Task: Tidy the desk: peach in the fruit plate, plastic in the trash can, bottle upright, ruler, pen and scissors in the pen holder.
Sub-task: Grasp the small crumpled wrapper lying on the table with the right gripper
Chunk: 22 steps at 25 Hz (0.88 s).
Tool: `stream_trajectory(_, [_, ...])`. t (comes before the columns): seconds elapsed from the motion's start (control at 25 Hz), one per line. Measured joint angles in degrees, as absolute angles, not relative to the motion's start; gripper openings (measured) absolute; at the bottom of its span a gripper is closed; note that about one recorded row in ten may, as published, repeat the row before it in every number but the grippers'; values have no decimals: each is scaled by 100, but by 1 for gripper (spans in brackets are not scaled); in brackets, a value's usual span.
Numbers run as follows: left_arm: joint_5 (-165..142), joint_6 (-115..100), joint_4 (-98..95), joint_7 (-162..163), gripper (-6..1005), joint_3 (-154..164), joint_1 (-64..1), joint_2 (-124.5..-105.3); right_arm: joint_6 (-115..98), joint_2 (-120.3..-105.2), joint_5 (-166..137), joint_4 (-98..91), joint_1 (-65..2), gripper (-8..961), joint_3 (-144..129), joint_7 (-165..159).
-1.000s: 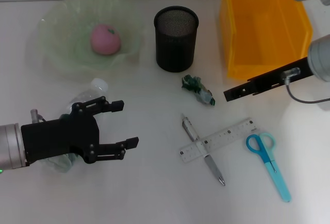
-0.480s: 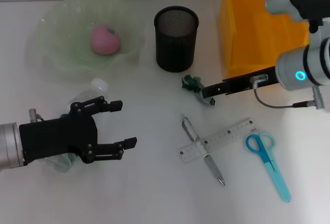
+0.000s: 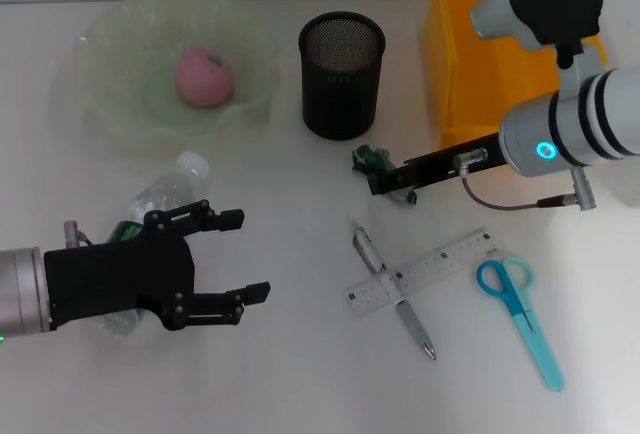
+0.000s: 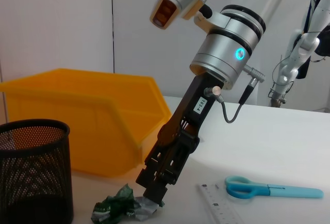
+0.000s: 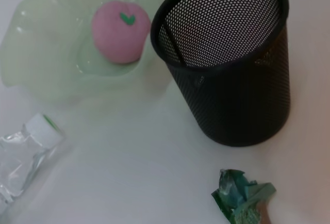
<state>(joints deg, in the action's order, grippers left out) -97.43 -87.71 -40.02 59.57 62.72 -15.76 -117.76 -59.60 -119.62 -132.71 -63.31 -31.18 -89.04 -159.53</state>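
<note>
Right hand [image 3: 383, 182] at green plastic [image 3: 384, 170] on white desk [image 3: 300, 354].

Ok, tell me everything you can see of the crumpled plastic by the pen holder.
The crumpled plastic is a small green-and-white wad of thin wrapper lying on the white table, just in front of the black mesh pen holder and apart from it. The right end effector has its tip down at the wad; contact looks likely, but its fingers aren't clear.

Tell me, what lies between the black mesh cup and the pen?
In the head view, the crumpled green plastic lies between pen holder and pen, with the right gripper at it.
</note>
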Motion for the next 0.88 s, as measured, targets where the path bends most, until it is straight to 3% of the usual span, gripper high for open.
stream_trajectory(0.88, [-9747,-8851,-4025,6021,869,6309,-1610,-11777,-5549,-11943,-13322,-5251,-3901,699,-9072,-15801])
